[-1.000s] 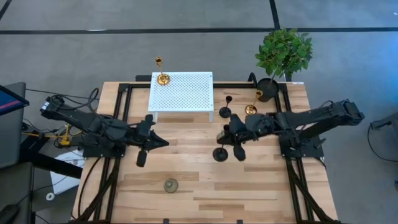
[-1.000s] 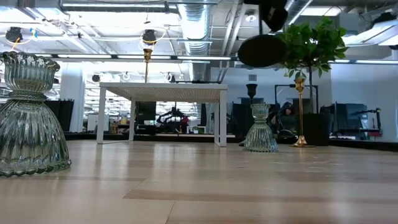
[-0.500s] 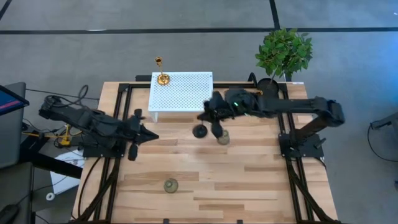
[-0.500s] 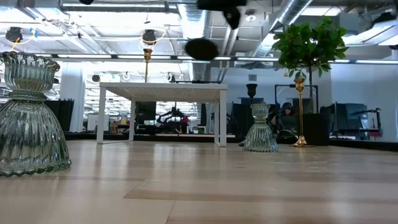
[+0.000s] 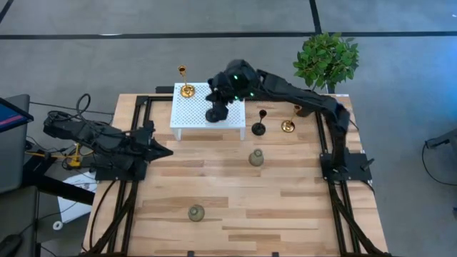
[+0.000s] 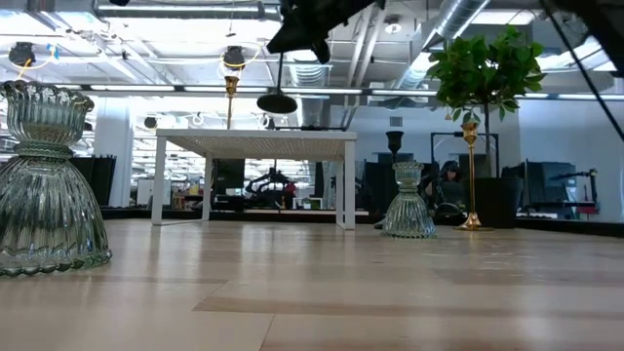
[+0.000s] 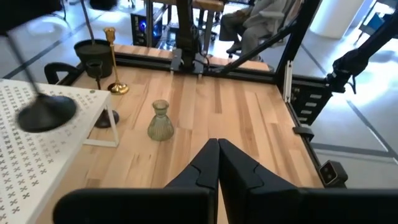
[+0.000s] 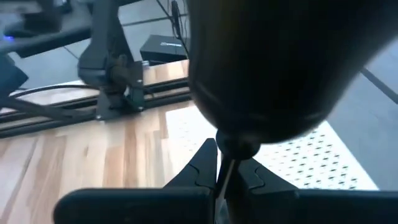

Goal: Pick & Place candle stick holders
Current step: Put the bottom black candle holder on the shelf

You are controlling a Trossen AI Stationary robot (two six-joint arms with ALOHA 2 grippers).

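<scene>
we saw a pale, smooth wooden table (image 5: 235, 193), a white perforated metal stand (image 5: 203, 100), shiny gold holders (image 5: 186, 89), ribbed glass (image 6: 44, 185).

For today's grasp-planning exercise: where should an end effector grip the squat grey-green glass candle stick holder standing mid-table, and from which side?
Probably grip the narrow neck of the squat grey-green glass candle stick holder, just under its flared cup, coming straight down from above. It stands upright, its ribbed skirt looks too wide to span, and nothing stands close beside it.
</scene>
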